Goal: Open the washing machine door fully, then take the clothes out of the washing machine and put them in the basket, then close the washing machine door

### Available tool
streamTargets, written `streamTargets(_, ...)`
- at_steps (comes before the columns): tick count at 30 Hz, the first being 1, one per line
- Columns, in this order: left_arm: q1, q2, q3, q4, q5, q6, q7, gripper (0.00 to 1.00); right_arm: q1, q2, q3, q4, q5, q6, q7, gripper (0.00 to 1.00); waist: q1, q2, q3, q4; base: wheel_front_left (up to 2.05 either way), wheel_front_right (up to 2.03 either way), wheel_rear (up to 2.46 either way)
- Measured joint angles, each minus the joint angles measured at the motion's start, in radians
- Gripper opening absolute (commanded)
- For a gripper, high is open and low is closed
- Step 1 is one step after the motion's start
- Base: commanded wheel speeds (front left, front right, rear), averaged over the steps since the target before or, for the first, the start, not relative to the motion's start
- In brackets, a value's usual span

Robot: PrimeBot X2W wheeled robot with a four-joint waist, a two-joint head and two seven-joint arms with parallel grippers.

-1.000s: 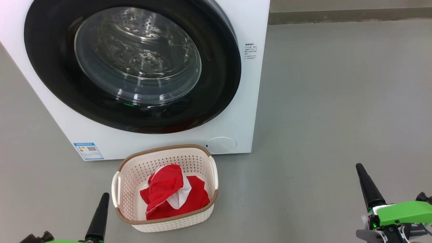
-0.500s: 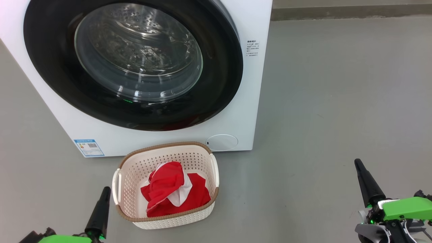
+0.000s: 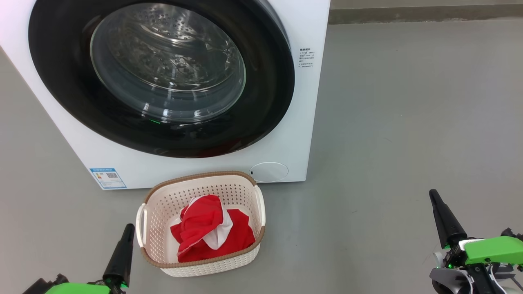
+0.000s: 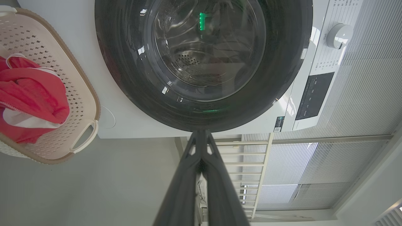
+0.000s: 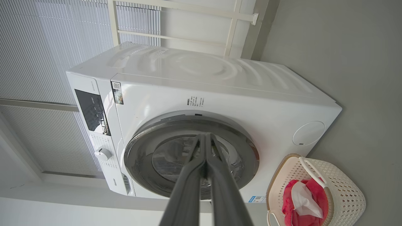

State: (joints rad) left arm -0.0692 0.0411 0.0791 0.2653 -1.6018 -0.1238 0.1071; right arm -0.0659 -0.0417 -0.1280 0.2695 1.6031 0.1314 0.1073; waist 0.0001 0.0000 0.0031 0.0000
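The washing machine door [image 3: 167, 69] is shown shut, and the red clothes [image 3: 208, 232] are held in the basket [image 3: 163, 208] beside the closed, empty left end effector [image 3: 127, 232], well apart from the closed, empty right end effector [image 3: 435, 200].

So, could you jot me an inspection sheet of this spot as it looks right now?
Surface: bare grey floor.
Job's things: washing machine door shut on the white washing machine; red clothes lie in the basket in front of it.
Clutter: nothing seen.
Grippers: left gripper and right gripper both shut, holding nothing, either side of the basket.
Cables: nothing seen.
Surroundings: slatted blinds behind the machine.
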Motion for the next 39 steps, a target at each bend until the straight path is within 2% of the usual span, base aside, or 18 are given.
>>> streamTargets(39, 0.000, 0.000, 0.000, 0.000, 0.000, 0.000, 0.000, 0.00, 0.000, 0.000, -0.001, 0.000, 0.000, 0.000, 0.000, 0.00, 0.0000, 0.0000, 0.000, 0.000, 0.00, 0.00, 0.00)
